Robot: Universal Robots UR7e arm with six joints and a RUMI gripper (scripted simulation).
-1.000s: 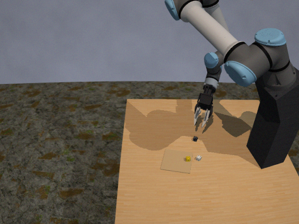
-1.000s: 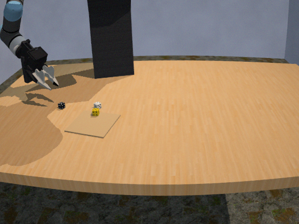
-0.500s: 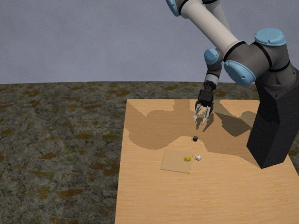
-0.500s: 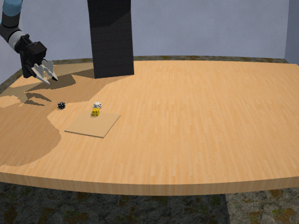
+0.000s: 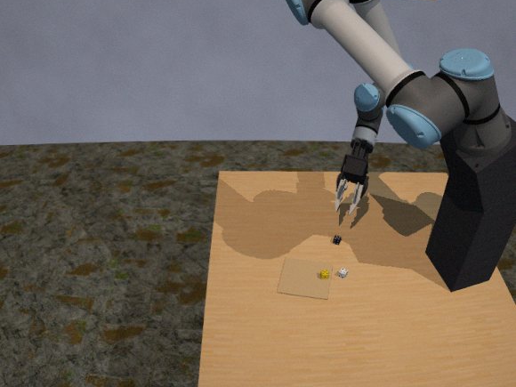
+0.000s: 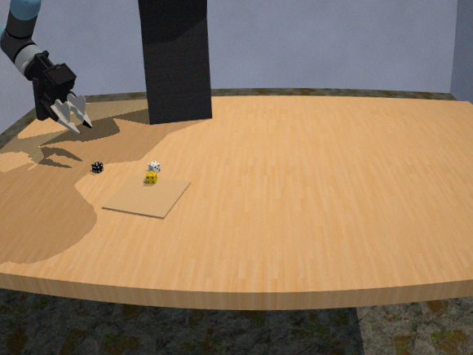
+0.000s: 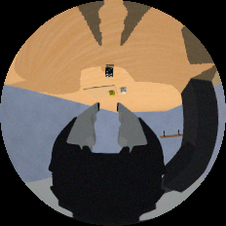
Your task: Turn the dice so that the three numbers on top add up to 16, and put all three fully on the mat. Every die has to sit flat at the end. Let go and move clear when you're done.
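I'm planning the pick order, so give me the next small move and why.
Probably lower the open gripper over the black die: its fingers hang apart above the table with nothing between them, and that die lies off the mat.

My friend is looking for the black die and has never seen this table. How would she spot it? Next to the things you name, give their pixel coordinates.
Find the pale square mat (image 5: 302, 281) (image 6: 143, 201) on the wooden table. The black die (image 5: 337, 239) (image 6: 97, 166) (image 7: 109, 71) sits off it, apart from the yellow and white pair, and is the only dark one.
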